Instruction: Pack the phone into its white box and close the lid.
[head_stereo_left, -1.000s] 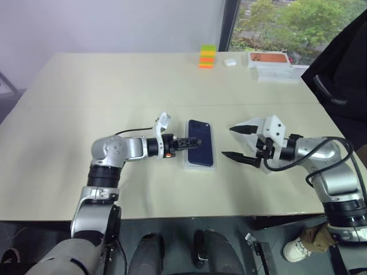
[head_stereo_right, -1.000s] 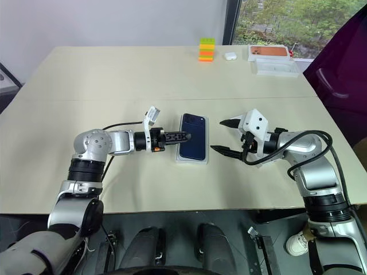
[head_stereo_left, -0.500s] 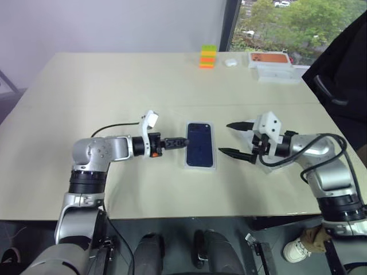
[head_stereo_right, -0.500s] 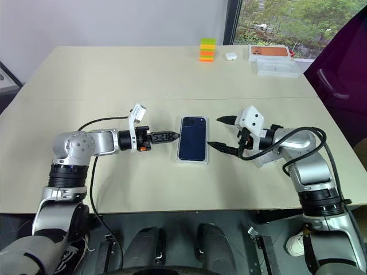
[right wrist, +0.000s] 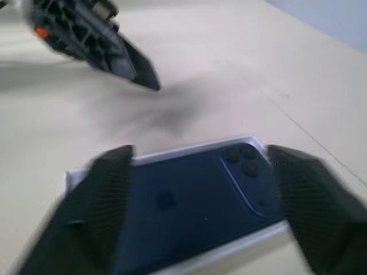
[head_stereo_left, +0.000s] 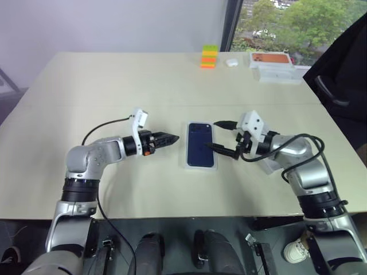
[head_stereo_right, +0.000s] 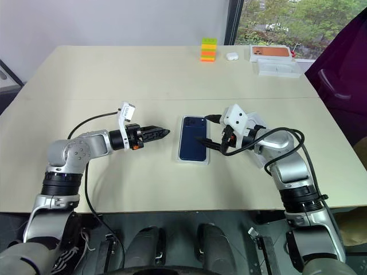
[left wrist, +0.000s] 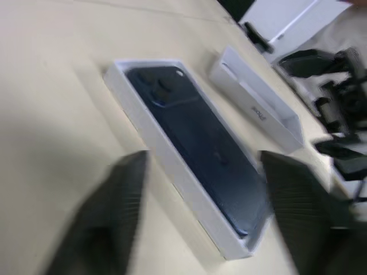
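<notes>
- Where the bench nears its front edge, left gripper [head_stereo_left: 170,137]: fingers narrowed, holding nothing; now drawn back clear of the white box [head_stereo_left: 200,165], having released.
- Phone [head_stereo_left: 200,151]: lies flat inside the white box, mid-bench toward the front edge. Packing step judged done.
- Right gripper [head_stereo_left: 220,136]: fingers partly spread, empty, has advanced to the box's right side.
- Lid [left wrist: 258,106]: lies open side up just beside the box, not yet fitted; closing remains.
</notes>
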`<state>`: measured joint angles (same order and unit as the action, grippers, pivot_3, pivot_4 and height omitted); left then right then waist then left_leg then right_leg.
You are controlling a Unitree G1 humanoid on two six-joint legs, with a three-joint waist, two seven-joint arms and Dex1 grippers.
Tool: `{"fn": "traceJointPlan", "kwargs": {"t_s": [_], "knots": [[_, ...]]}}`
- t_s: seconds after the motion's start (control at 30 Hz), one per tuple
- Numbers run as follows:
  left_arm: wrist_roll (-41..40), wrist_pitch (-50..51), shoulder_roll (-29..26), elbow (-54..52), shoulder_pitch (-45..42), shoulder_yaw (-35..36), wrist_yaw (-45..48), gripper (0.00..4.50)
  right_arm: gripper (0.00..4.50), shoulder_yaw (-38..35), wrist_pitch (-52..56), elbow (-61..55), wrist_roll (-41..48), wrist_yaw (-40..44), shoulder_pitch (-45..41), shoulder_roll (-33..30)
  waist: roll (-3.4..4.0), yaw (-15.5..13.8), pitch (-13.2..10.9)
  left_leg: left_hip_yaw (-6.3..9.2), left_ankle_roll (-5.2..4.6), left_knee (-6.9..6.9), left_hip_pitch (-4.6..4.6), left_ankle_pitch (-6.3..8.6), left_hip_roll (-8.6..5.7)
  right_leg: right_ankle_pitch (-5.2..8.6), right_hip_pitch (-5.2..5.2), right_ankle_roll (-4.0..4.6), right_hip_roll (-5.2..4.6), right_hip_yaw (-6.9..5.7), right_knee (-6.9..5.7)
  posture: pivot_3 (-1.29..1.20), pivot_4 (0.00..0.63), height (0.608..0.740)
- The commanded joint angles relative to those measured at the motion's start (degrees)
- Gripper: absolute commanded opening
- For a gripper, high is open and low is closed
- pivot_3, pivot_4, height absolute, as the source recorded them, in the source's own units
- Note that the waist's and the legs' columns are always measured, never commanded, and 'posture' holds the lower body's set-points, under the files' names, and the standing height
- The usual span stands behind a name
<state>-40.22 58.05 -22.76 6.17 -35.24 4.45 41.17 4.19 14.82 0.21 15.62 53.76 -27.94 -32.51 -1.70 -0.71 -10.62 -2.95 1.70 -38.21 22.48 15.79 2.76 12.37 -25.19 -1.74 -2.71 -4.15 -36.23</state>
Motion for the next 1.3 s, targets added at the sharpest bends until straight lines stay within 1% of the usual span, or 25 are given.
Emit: {"fn": "traceJointPlan", "kwargs": {"t_s": [0.03,0.07,0.1,0.13,0.17,0.27,0.33,0.43,0.6,0.77,0.87,0.97,1.07,1.3], "knots": [[-1.41,-0.23,0.44,-2.63,-0.45,2.35,-0.88,1.03,1.81,-0.71,-1.4,-0.08,-0.88,0.24,-1.39,-1.01,0.0,0.06,0.0,0.0,0.0,0.0,0.0,0.0,0.0,0.0,0.0,0.0,0.0,0.0,0.0,0.0,0.15,0.74],[-1.71,0.37,0.38,-2.5,-0.37,2.32,-0.49,0.63,1.38,-0.64,-1.9,0.43,-1.39,0.42,-1.45,-1.24,0.0,0.08,0.0,0.0,0.0,0.0,-0.01,0.0,0.0,0.0,0.0,0.0,0.01,0.0,0.0,0.0,0.15,0.74],[-1.7,0.72,-0.03,-2.72,-0.07,1.77,0.23,0.04,0.77,-0.54,-2.49,0.99,-2.02,0.42,-1.55,-1.42,0.0,0.09,0.0,0.01,0.0,0.0,-0.01,0.0,0.01,0.0,0.0,0.0,0.02,0.01,0.0,0.0,0.15,0.74],[-0.91,0.46,-0.53,-3.17,0.44,0.73,0.6,0.0,0.26,-0.14,-3.34,1.84,-3.16,0.28,-1.69,-1.71,0.0,0.13,0.0,0.01,0.0,0.01,-0.03,0.0,0.01,0.0,0.0,0.0,0.03,0.01,-0.01,0.0,0.15,0.74],[-0.36,0.27,-0.86,-3.5,0.79,0.02,0.83,0.0,0.02,0.1,-3.93,2.45,-3.93,0.22,-1.8,-1.87,0.0,0.19,0.0,0.02,0.0,0.02,-0.03,0.0,0.02,0.0,0.0,0.0,0.05,0.01,-0.02,0.0,0.15,0.74],[0.22,0.59,0.84,-2.52,0.77,-0.2,-1.49,0.0,0.02,0.82,-5.04,4.86,-6.57,-1.43,-2.34,-1.51,0.0,0.24,0.0,0.02,0.0,0.03,-0.06,0.0,0.04,0.0,-0.01,0.0,0.07,0.03,-0.03,0.0,0.15,0.74],[2.29,-0.51,1.61,-1.74,0.45,-1.15,-3.43,0.0,0.02,1.12,-4.65,5.8,-7.94,-2.87,-2.81,-1.13,0.0,0.17,0.0,0.01,0.0,0.03,-0.06,0.0,0.04,0.0,-0.01,0.0,0.06,0.04,-0.04,0.0,0.15,0.74],[5.96,-2.61,2.38,0.62,-0.81,-2.9,-5.62,0.0,0.02,5.5,-9.75,9.01,-16.17,-4.6,-2.31,-3.36,0.0,0.14,0.0,0.01,0.0,0.01,-0.06,0.0,0.03,-0.01,0.0,0.01,0.06,0.05,-0.06,0.0,0.15,0.74],[13.12,-7.24,-0.12,4.58,-0.78,-9.53,-3.0,0.0,0.02,7.33,-11.55,10.28,-18.94,-5.16,-1.73,-3.15,0.0,0.29,0.0,-0.02,-0.01,0.04,-0.05,0.0,0.04,0.0,-0.04,0.0,0.08,0.06,-0.05,0.0,0.15,0.74],[14.06,-6.62,1.43,5.8,-1.55,-11.87,-0.41,0.0,0.02,7.72,-11.71,10.09,-19.44,-4.91,-1.5,-2.73,0.0,0.05,0.0,-0.02,0.0,0.01,-0.06,0.0,0.03,0.0,-0.01,0.01,0.06,0.04,-0.06,0.0,0.15,0.74],[14.76,-7.19,4.18,7.04,-2.54,-13.99,0.75,0.0,0.02,7.92,-11.22,8.64,-18.46,-2.86,-0.46,-3.42,0.0,-0.06,0.01,-0.02,0.0,-0.01,-0.06,0.0,0.01,0.0,0.01,0.01,0.03,0.03,-0.06,0.0,0.15,0.74],[14.4,-6.21,6.18,5.08,-2.1,-15.42,2.04,0.0,0.02,7.1,-10.9,7.52,-17.97,-1.38,1.31,-4.94,0.01,-0.1,0.01,-0.01,0.0,-0.01,-0.05,0.0,-0.01,0.0,0.07,0.0,0.01,0.01,-0.01,0.0,0.15,0.74],[14.31,-5.24,6.29,3.12,-1.25,-15.87,2.64,0.0,0.02,6.18,-10.18,6.2,-17.63,-1.15,2.5,-6.09,0.01,0.03,0.01,-0.03,-0.01,-0.01,-0.06,0.0,-0.01,0.0,0.08,-0.01,0.01,0.02,0.02,0.0,0.15,0.74],[13.83,-3.24,4.6,-2.22,0.72,-15.82,3.65,0.0,0.02,3.62,-8.44,0.87,-15.17,1.23,7.76,-9.48,0.01,0.03,0.01,0.04,-0.01,0.0,-0.08,0.0,0.03,0.0,0.07,-0.01,0.07,0.02,-0.02,0.0,0.15,0.74]]}}
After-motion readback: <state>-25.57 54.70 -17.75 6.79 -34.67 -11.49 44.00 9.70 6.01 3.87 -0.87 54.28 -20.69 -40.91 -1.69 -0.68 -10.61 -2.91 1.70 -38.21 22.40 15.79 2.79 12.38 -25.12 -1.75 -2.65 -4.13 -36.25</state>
